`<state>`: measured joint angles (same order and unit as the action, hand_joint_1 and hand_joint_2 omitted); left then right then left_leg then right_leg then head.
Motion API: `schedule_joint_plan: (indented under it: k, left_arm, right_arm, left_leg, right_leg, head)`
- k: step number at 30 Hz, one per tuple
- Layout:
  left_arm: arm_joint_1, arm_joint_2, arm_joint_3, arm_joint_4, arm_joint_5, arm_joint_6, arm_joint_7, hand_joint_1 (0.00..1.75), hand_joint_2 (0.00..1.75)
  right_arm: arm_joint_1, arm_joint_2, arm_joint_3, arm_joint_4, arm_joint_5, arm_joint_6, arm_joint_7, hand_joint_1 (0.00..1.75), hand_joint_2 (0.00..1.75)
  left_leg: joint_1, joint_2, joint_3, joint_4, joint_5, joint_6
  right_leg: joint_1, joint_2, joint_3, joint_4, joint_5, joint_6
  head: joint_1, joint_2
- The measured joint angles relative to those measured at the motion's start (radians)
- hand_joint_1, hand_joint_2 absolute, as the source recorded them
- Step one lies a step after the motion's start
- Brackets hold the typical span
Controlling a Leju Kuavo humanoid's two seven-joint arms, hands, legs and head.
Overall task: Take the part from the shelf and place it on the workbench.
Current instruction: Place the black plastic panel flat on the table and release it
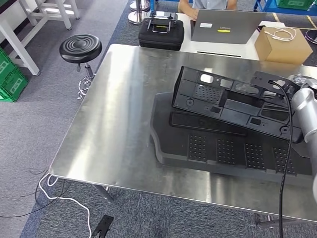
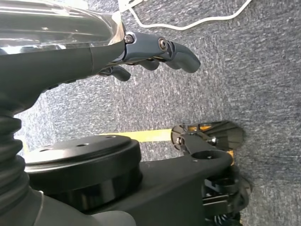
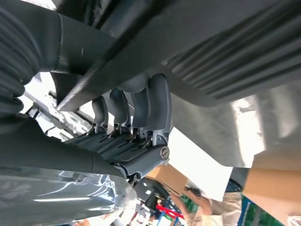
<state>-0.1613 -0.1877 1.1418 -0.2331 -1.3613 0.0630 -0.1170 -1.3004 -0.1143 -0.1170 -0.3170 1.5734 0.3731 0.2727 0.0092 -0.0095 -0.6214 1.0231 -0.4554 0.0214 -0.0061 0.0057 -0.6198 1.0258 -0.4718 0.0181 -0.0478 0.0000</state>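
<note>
Left hand (image 2: 156, 54) — dark fingers (image 2: 177, 52) extended, slightly curled, holding nothing | Below it: grey carpet floor (image 2: 248, 80) | White cable (image 2: 184, 23) lies on the carpet beyond the fingers | Yellow floor stripe (image 2: 149, 135) — partly hidden behind dark robot body parts | Grey ribbed wrist cover (image 2: 11, 155) at frame edge

Grey carpet (image 1: 33, 129) covers the floor, with a white cable (image 1: 63, 198) trailing near the steel-topped table (image 1: 123, 124), whose surface shines with reflected light. To the far left stand a black round stool (image 1: 80, 48), white table legs (image 1: 22, 47) and green crates (image 1: 9, 77). Beyond the steel top, a white desk (image 1: 224, 48) carries a black case (image 1: 161, 33), a grey laptop (image 1: 224, 27) and a cardboard box (image 1: 282, 47).
</note>
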Motion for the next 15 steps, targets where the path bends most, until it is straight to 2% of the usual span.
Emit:
schedule_joint_plan:
  k: [1,2,4,5,6,7,9,10,11,12,15]
  left_arm:
    - [-0.001,0.000,0.000,0.000,0.000,0.000,-0.003,0.00,1.75]
    - [-0.002,0.000,0.000,0.000,0.000,0.000,-0.006,0.00,1.75]
    - [-0.002,0.000,0.000,0.000,0.000,0.001,-0.012,0.00,1.75]
    - [-0.002,0.000,0.000,0.000,0.001,0.001,-0.013,0.00,1.75]
    - [-0.002,0.000,0.000,0.000,0.002,0.001,-0.014,0.00,1.75]
    - [-0.002,0.000,0.001,0.000,0.003,0.000,-0.015,0.00,1.31]
    - [-0.005,0.000,0.001,0.000,0.004,-0.002,-0.012,0.00,0.44]
    - [-0.007,0.000,0.001,0.000,0.003,-0.002,-0.010,0.00,0.00]
    - [-0.008,0.000,0.001,0.000,0.003,-0.001,-0.007,0.00,0.00]
    - [-0.009,0.000,0.001,0.000,0.003,0.001,-0.005,0.00,0.00]
    - [-0.009,0.000,0.001,0.000,0.002,0.006,-0.001,0.00,0.00]
  right_arm:
    - [-0.003,0.000,0.000,0.001,0.000,0.005,0.002,1.31,1.31]
    - [-0.004,-0.001,0.000,0.003,0.001,0.012,0.004,0.87,0.87]
    - [-0.005,-0.002,0.000,0.008,0.000,0.024,0.007,0.00,0.00]
    - [-0.005,-0.002,0.000,0.010,0.000,0.029,0.007,0.00,0.00]
    - [-0.006,-0.003,0.000,0.012,0.000,0.034,0.008,0.00,0.00]
    - [-0.008,-0.004,0.000,0.013,0.000,0.039,0.008,0.00,0.00]
    - [-0.013,-0.005,0.000,0.013,0.001,0.047,0.008,0.00,0.00]
    - [-0.016,-0.005,0.000,0.014,0.001,0.051,0.009,0.00,0.00]
    - [-0.019,-0.005,0.000,0.015,0.001,0.055,0.011,0.00,0.00]
    - [-0.020,-0.004,0.000,0.016,0.001,0.059,0.013,0.00,0.00]
    - [-0.023,-0.003,0.000,0.019,0.001,0.068,0.017,0.00,0.00]
  left_leg:
    - [0.003,0.000,0.001,-0.003,0.002,0.004]
    - [0.005,0.001,0.002,-0.004,0.003,0.007]
    - [0.005,0.001,0.002,-0.003,0.003,0.009]
    - [0.006,0.001,0.003,-0.003,0.003,0.009]
    - [0.006,0.001,0.004,-0.003,0.002,0.009]
    - [0.006,0.000,0.006,-0.003,0.001,0.008]
    - [0.007,0.000,0.010,-0.003,-0.002,0.004]
    - [0.006,0.000,0.010,-0.002,-0.003,0.000]
    - [0.005,-0.001,0.009,-0.002,-0.003,-0.003]
    - [0.003,-0.001,0.007,-0.003,-0.003,-0.007]
    - [0.003,0.000,0.002,0.004,-0.012,-0.021]
  right_leg:
    - [-0.001,-0.001,-0.011,0.029,-0.021,0.005]
    - [-0.003,-0.001,-0.032,0.080,-0.051,0.010]
    - [-0.006,-0.002,-0.092,0.215,-0.109,0.018]
    - [-0.007,-0.002,-0.114,0.261,-0.120,0.021]
    - [-0.009,-0.002,-0.118,0.269,-0.111,0.023]
    - [-0.009,-0.002,-0.102,0.233,-0.084,0.024]
    - [-0.010,-0.002,-0.036,0.093,-0.014,0.023]
    - [-0.008,-0.001,-0.008,0.032,0.008,0.019]
    - [-0.006,-0.001,0.008,-0.003,0.016,0.015]
    - [-0.003,0.000,0.011,-0.013,0.013,0.008]
    - [-0.006,-0.002,0.009,-0.018,0.016,-0.012]
  head:
    - [0.001,0.000]
    - [0.002,0.000]
    - [0.003,0.000]
    - [0.003,0.000]
    - [0.003,0.000]
    - [0.003,0.000]
    - [0.003,0.000]
    - [0.003,0.000]
    - [0.002,0.000]
    - [0.002,0.000]
    - [0.001,0.000]
